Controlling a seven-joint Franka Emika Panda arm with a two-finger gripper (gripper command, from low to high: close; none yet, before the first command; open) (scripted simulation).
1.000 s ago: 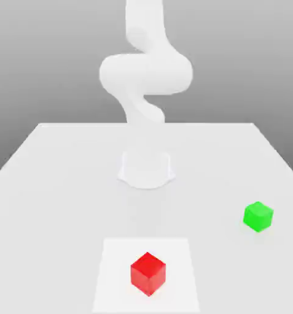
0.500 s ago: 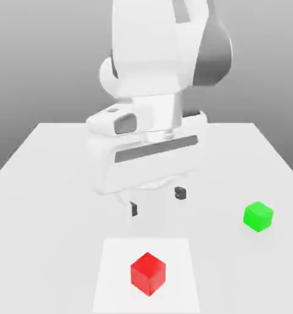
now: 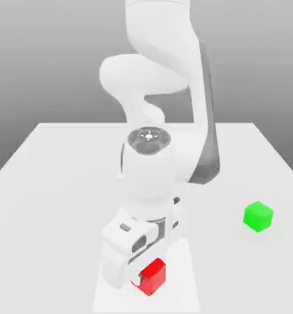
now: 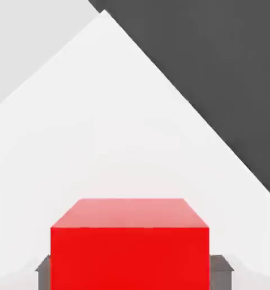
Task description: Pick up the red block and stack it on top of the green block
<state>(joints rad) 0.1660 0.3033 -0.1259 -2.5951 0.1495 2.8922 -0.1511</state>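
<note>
Red block (image 3: 152, 276) on the near table (image 3: 50, 184), under our claw (image 3: 142, 277) | claw fingers (image 4: 43, 272) flank it, spread | green block (image 3: 258, 216) well apart, exterior view's right

A white bench (image 3: 56, 184) spans the scene under a plain grey backdrop. Near its front edge lies a paler square patch (image 3: 185, 288), flat on the surface. In the hand view the bench (image 4: 114, 141) meets a dark background along a diagonal edge
</note>
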